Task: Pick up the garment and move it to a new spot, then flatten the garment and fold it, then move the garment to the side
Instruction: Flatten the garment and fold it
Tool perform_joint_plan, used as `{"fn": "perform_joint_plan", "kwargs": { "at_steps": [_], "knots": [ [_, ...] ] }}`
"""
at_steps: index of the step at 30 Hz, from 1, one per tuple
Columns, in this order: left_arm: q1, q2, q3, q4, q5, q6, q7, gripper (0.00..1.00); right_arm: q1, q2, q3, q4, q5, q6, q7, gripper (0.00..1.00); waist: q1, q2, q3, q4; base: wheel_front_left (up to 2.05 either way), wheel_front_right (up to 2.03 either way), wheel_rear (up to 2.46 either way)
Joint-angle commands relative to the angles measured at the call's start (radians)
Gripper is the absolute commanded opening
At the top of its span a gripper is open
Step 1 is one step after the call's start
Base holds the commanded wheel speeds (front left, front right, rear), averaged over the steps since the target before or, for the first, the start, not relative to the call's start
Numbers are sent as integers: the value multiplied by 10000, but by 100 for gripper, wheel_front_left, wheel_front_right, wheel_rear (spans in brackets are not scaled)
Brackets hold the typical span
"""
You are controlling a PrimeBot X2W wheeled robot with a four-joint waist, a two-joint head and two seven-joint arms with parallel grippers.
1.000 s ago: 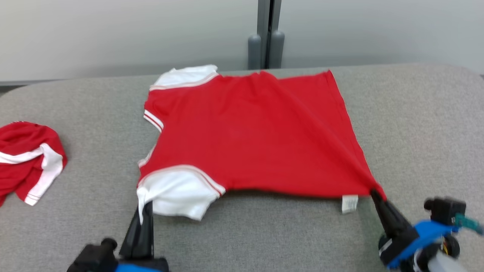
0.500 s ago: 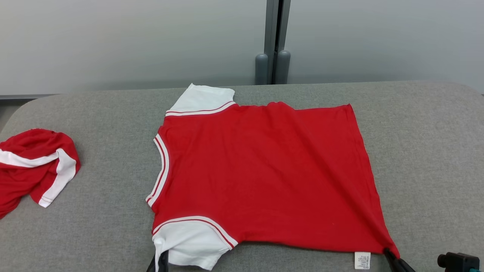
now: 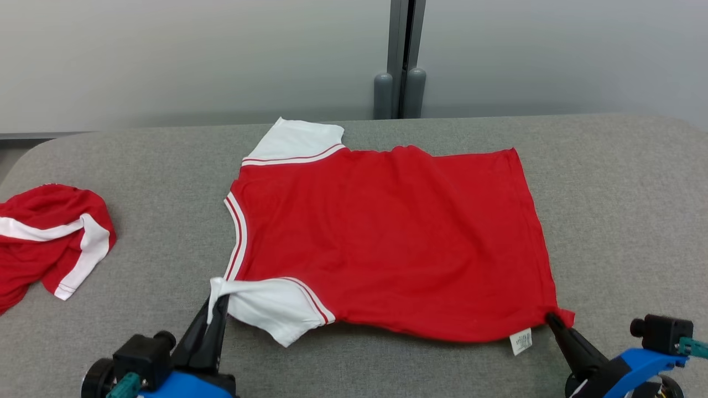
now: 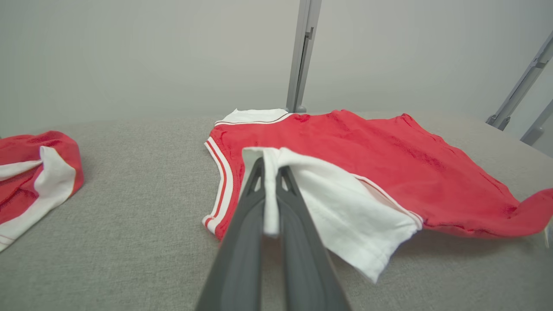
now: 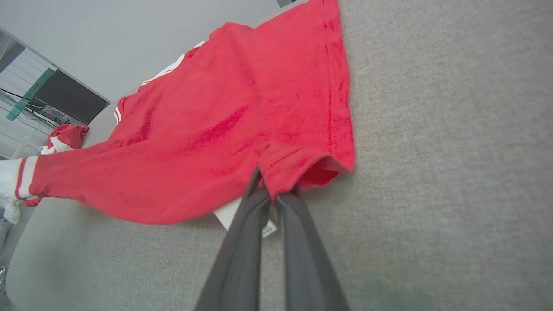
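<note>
The left end effector point(image 3: 219, 303) is clamped on the white sleeve point(image 3: 276, 310) at 7 o'clock, the right end effector point(image 3: 551, 320) on the hem corner point(image 3: 562, 317) at 5 o'clock. The red shirt point(image 3: 387, 237) is spread across the middle of the grey surface point(image 3: 619, 210). Another crumpled garment point(image 3: 50, 237) is seen at 9 o'clock.

Garment point(image 3: 387, 237): red short-sleeved shirt with white sleeves and red-and-white striped trim at the neck and sleeve seams.
Pose: spread mostly flat, neck toward the left, hem toward the right, one sleeve at the far edge.
Place: middle of the grey worktop point(image 3: 608, 193).
Near sleeve: cuff bunched and raised, pinched by the left gripper point(image 3: 217, 303).
Near hem corner: lifted, pinched by the right gripper point(image 3: 551, 319); a white label point(image 3: 521, 341) hangs beside it.
</note>
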Motion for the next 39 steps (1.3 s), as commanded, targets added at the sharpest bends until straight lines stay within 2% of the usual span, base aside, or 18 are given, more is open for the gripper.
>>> {"fn": "perform_joint_plan", "kwargs": {
  "at_steps": [1, 9, 18, 19, 20, 21, 27, 31, 39],
  "knots": [
    [-589, 88, 50, 196, 15, -181, 90, 0, -368, 50, -124, -42, 61, 5, 208, 0, 0, 1, 141, -13, 0, 0, 0],
    [-2800, 250, -51, 1852, 92, -931, 481, 0, -2259, 350, -337, 633, 153, 5, 1028, 0, 0, 1, 918, -334, 0, 0, 0],
    [-4567, 52, -368, 3999, 254, -1444, 444, 0, -4335, 626, 103, 2435, 91, 5, 993, 0, 0, 1, 1554, -476, 0, 0, 0],
    [-4716, 15, -401, 4212, 287, -1448, 382, 0, -4491, 646, 195, 2606, 79, 5, 922, 9, 0, 1, 1579, -471, 0, 0, 0],
    [-4856, -49, -423, 4411, 289, -1458, 303, 29, -4617, 651, 275, 2772, 65, 5, 838, 69, 0, 1, 1598, -465, 0, 0, 0],
    [-4979, -82, -464, 4618, 346, -1450, 227, 100, -4717, 629, 318, 2951, 54, 5, 707, 100, 0, 1, 1610, -450, 0, 0, 0],
    [-5073, -383, -580, 5467, 434, -1404, -410, 100, -4552, 296, 933, 3398, -73, 5, -205, 100, 0, 1, 1367, -319, 0, 0, 0],
    [-4527, -503, -489, 5595, 322, -1152, -752, 100, -4066, -24, 1305, 3408, -147, 5, -725, 100, 0, 1, 1128, -280, 0, 0, 0],
    [-3321, -570, -344, 5637, -30, -808, -853, 100, -3563, -184, 1566, 3751, 182, 3, -1046, 100, 0, 1, 1078, -222, 0, 0, 0]
  ]
}}
